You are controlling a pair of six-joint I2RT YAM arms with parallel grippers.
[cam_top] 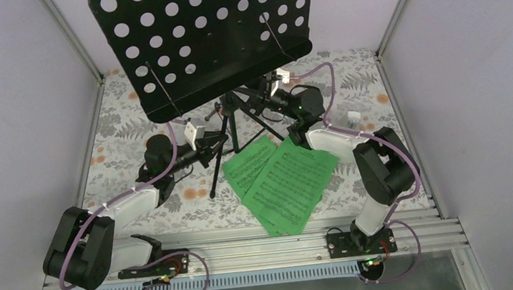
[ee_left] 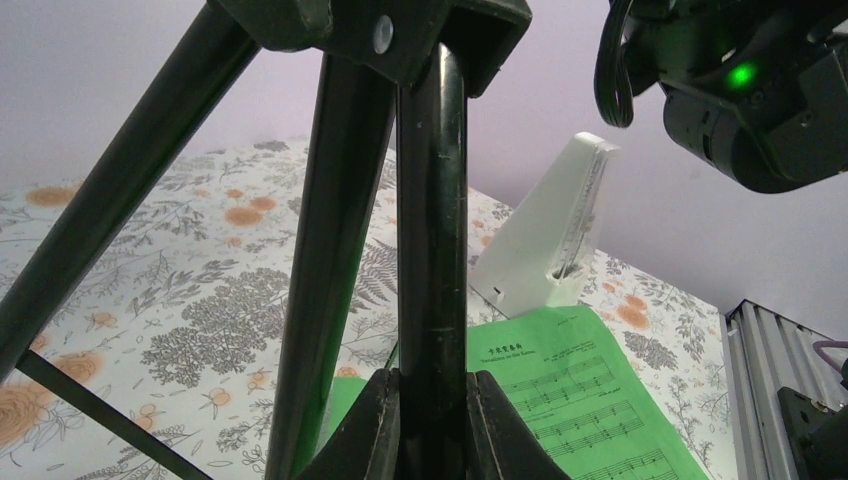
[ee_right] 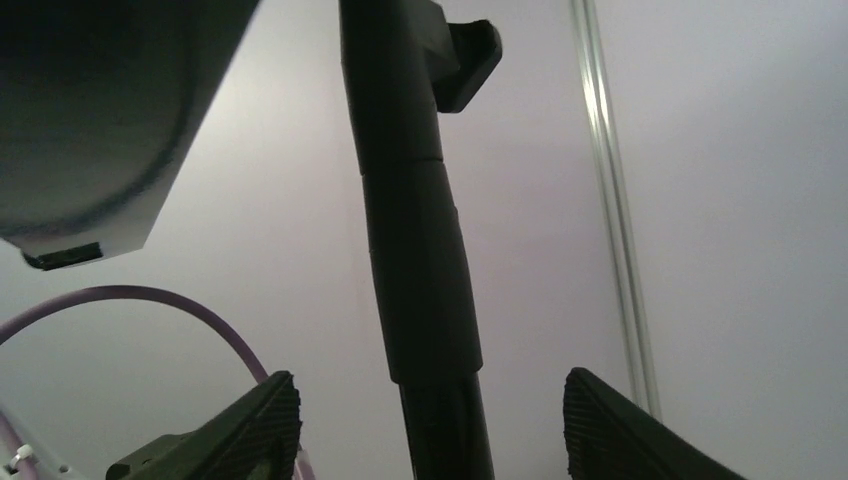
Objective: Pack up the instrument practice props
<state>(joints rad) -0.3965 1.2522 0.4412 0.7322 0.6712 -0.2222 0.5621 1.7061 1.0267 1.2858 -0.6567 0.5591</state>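
The black music stand (cam_top: 208,38) is upright at the back, its round-holed desk tilted over the tripod legs (cam_top: 220,156). My left gripper (cam_top: 216,146) is shut on one of the stand's tripod legs (ee_left: 432,250), one finger pressed on each side. My right gripper (ee_right: 432,385) is open, and the upper pole (ee_right: 420,250) passes between its fingers (ee_right: 268,420) without touching them. Bright green sheet-music pages (cam_top: 282,178) lie overlapped on the cloth in front of the stand. The small white metronome (ee_left: 550,245) stands behind the pages, mostly hidden by the right arm in the top view.
The floral cloth (cam_top: 122,130) covers the table, boxed in by grey walls with metal corner posts (cam_top: 397,8). An aluminium rail (cam_top: 264,248) carrying both arm bases runs along the near edge. The right arm's wrist (ee_left: 750,90) is raised beside the stand's upper pole.
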